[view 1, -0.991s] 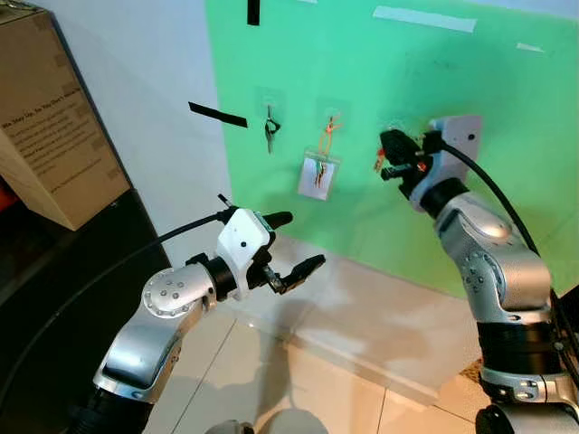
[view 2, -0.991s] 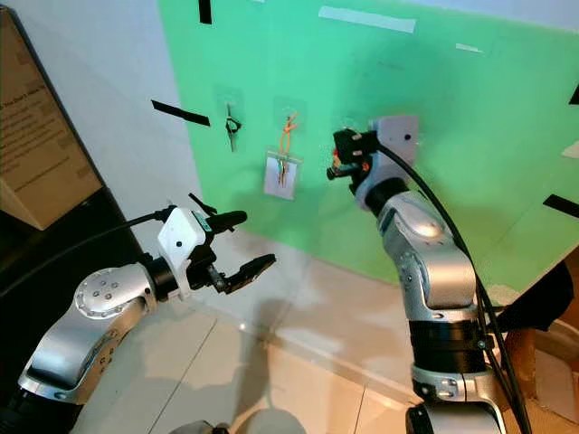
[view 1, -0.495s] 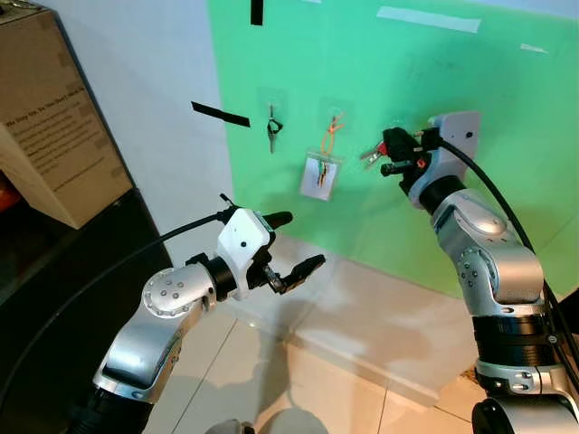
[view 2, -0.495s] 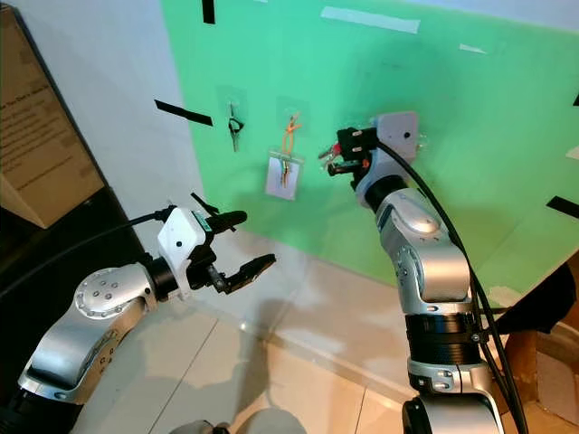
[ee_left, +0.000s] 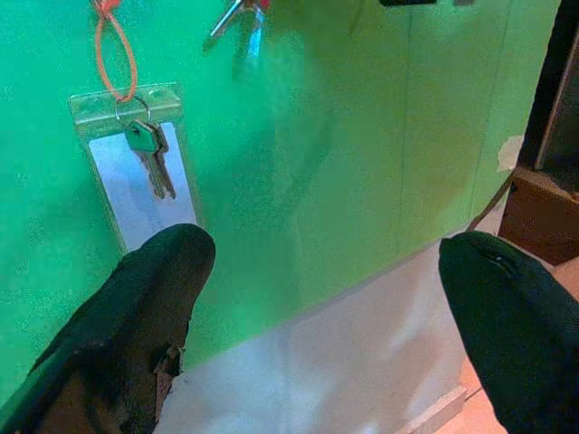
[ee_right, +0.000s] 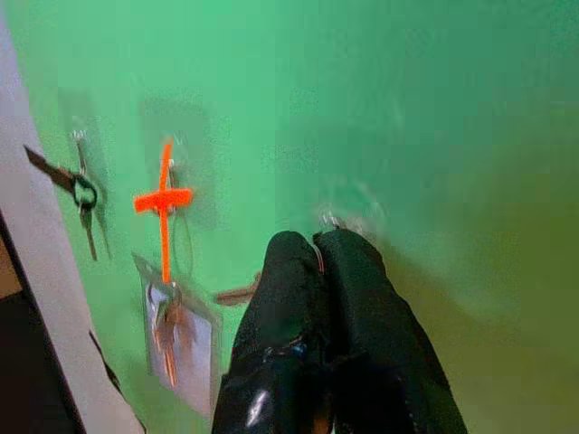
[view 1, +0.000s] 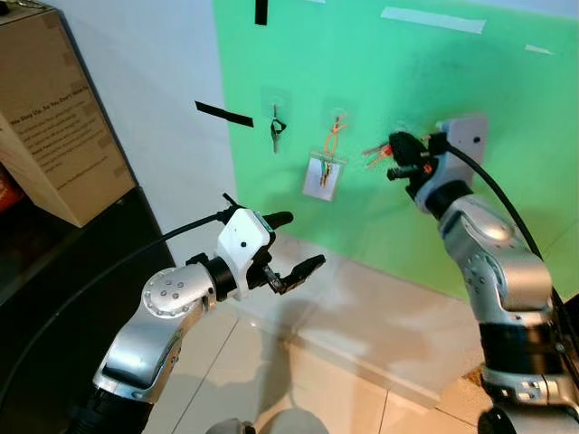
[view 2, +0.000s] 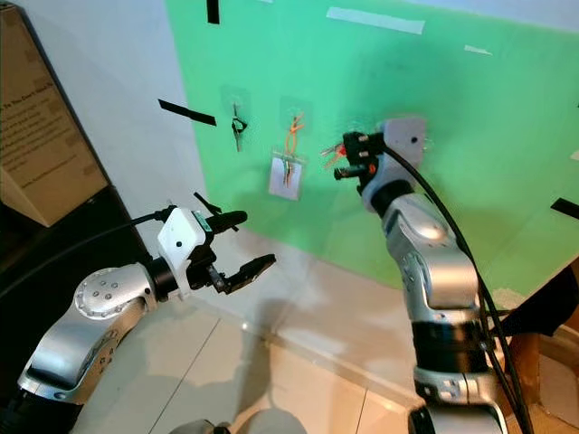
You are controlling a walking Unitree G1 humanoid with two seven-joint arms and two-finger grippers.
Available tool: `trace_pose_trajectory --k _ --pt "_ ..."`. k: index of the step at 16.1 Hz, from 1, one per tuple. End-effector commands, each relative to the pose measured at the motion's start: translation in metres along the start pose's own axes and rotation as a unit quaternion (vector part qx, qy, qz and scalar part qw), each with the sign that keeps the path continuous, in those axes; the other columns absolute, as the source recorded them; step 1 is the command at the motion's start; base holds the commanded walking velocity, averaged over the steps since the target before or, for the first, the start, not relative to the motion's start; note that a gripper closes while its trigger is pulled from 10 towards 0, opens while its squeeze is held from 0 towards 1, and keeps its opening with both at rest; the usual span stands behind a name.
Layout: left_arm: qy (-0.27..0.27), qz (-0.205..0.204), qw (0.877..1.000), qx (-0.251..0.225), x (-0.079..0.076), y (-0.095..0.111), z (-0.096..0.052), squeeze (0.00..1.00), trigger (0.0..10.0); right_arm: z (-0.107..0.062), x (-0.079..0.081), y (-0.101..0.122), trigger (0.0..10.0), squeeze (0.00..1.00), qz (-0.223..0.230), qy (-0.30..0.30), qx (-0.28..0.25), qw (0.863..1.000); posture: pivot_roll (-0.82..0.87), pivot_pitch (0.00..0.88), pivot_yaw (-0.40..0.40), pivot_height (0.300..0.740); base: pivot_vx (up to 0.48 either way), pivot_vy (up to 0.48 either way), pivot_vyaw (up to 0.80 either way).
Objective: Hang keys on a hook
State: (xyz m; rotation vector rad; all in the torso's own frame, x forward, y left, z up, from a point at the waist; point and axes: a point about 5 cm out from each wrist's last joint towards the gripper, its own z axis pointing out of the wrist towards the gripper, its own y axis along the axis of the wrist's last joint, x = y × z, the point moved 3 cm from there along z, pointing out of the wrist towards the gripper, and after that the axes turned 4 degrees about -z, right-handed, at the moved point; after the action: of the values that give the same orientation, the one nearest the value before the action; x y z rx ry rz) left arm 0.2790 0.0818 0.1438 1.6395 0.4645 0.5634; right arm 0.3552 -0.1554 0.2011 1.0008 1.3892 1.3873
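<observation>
Now, right gripper (view 1: pixel 396 155): fingers clamped on keys (view 1: pixel 376 152), beside clear hook (ee_right: pixel 348 210).
Left gripper (view 1: pixel 294 246): fingers apart, idle.
Risk: ring misses hook, keys drop.

A green wall panel (view 1: pixel 380 81) carries the things, on small clear stick-on hooks. On the left hook (view 1: pixel 275 107) hangs a dark bunch of keys (view 1: pixel 275 134), and on the middle hook (view 1: pixel 336 117) an orange loop (view 1: pixel 331 140) holds a clear tag with keys (view 1: pixel 323 174). A third clear hook (ee_right: pixel 348 206) sits just past the tip of the right gripper (ee_right: pixel 321 249), and strips of black tape (view 1: pixel 224 114) and white tape (view 1: pixel 432 19) are stuck on the wall.
</observation>
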Motion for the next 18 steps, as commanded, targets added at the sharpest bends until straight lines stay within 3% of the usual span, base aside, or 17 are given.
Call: trace_pose_trajectory --k 1,13,18 --pt "-0.006 0.011 1.0 0.002 0.0 0.002 0.001 0.0 10.0 -0.003 -0.002 -0.008 10.0 0.0 0.003 0.0 0.019 1.0 -0.11 0.0 0.001 0.74 0.0 0.0 0.0" --pt "-0.004 0.013 1.0 0.003 0.001 0.002 0.001 0.0 10.0 -0.006 -0.004 -0.023 10.0 0.0 0.008 -0.023 0.045 0.999 -0.1 0.0 -0.002 0.74 0.0 0.0 0.0" --pt "0.001 0.01 1.0 0.0 0.001 0.002 0.003 0.0 10.0 -0.015 -0.01 -0.021 10.0 0.0 0.054 -0.04 0.013 0.998 -0.11 0.0 0.0 0.74 0.0 0.0 0.0"
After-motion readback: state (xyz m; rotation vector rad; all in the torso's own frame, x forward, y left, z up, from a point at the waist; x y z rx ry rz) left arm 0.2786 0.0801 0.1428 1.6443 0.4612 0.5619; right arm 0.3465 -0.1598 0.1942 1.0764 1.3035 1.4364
